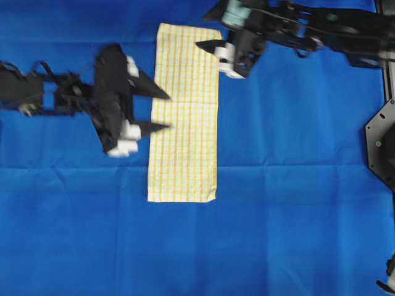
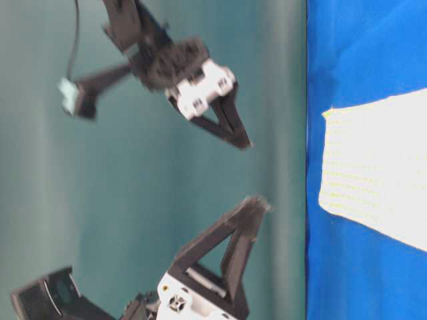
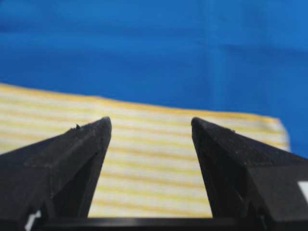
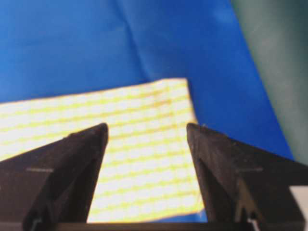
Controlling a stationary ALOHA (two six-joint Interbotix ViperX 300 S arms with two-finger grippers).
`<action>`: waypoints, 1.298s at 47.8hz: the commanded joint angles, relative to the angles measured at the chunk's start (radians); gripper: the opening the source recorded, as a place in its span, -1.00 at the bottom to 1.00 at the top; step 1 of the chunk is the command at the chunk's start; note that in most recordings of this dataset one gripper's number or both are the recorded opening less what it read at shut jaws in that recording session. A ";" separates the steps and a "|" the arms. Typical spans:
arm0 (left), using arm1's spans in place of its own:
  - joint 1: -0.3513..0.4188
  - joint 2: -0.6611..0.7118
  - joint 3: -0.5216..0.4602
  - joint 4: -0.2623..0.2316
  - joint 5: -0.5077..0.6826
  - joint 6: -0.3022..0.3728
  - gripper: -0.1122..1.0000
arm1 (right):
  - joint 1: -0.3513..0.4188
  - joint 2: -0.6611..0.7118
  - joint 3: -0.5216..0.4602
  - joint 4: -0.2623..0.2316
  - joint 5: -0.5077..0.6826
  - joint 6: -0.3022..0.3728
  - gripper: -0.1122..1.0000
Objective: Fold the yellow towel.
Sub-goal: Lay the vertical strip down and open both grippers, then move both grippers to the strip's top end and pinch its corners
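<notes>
- Right now the thin white towel with fine yellow checks and yellow hems lies flat as a long narrow strip on the plain blue cloth that covers the surface, nearer the far edge than the near one in the overhead view and roughly midway between the left and right edges.
- Judging by the faint crease across its middle and its narrow shape, I take it as already doubled lengthwise; a crosswise fold looks like what remains.
- My left gripper sits at the towel's left long edge, about mid-length, fingers spread wide with nothing between them. The left wrist view shows only striped cloth in the gap between the fingers.
- My right gripper hangs over the towel's far right corner, fingers likewise wide apart and empty; its wrist view shows a towel corner beyond the right fingertip.
- Both are raised clear of the cloth in the table-level view, so nothing is pinned.
- I read this placement as each arm lined up beside an edge, ready to come down for a pinch.
</notes>
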 commanded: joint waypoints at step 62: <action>0.380 0.299 -0.101 0.008 -0.173 0.103 0.61 | -0.144 0.179 -0.009 0.031 -0.066 0.043 0.56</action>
